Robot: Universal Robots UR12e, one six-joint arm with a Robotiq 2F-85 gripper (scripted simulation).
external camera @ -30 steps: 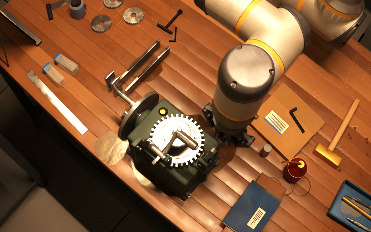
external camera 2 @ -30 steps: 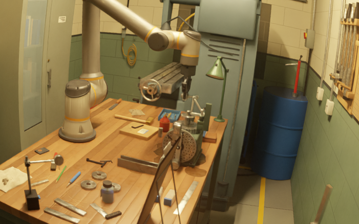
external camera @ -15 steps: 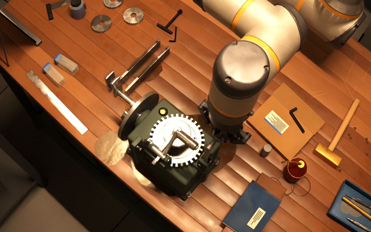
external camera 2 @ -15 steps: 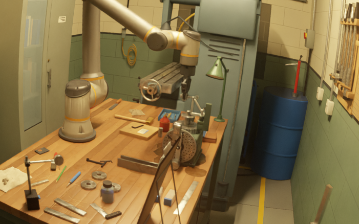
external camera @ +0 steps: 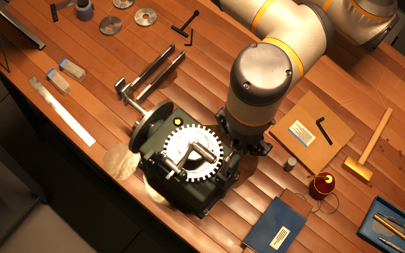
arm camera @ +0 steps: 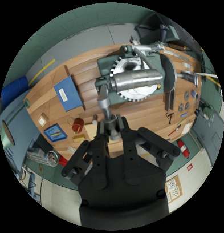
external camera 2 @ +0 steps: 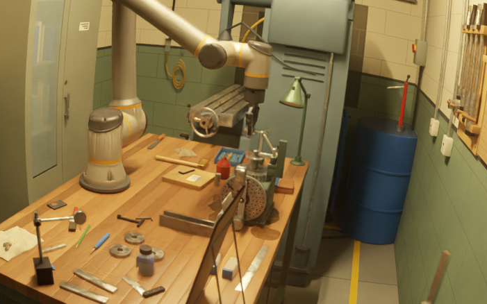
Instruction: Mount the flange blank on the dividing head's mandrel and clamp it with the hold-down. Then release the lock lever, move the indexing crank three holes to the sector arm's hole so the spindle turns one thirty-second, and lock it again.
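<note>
At the bench's front edge stands the green dividing head [external camera: 182, 163], with the toothed flange blank [external camera: 193, 152] on top of it under the hold-down arm [external camera: 194, 151]. The index plate [external camera 2: 253, 197] with its crank faces the bench's near end. My gripper [arm camera: 111, 128] is beside the head's right side, its fingers closed around the knob of the lock lever [arm camera: 105, 107], which rises from the head's corner. In the side camera the wrist hides the fingers [external camera: 248, 146].
A blue tray of tools [external camera: 392, 228] sits at the bench's right corner, with a red oil can [external camera: 322, 185], a small steel cylinder [external camera: 289, 163], a brass hammer [external camera: 367, 148] and a board with an Allen key [external camera: 312, 132] nearby. Parallels [external camera: 156, 72] lie behind the head.
</note>
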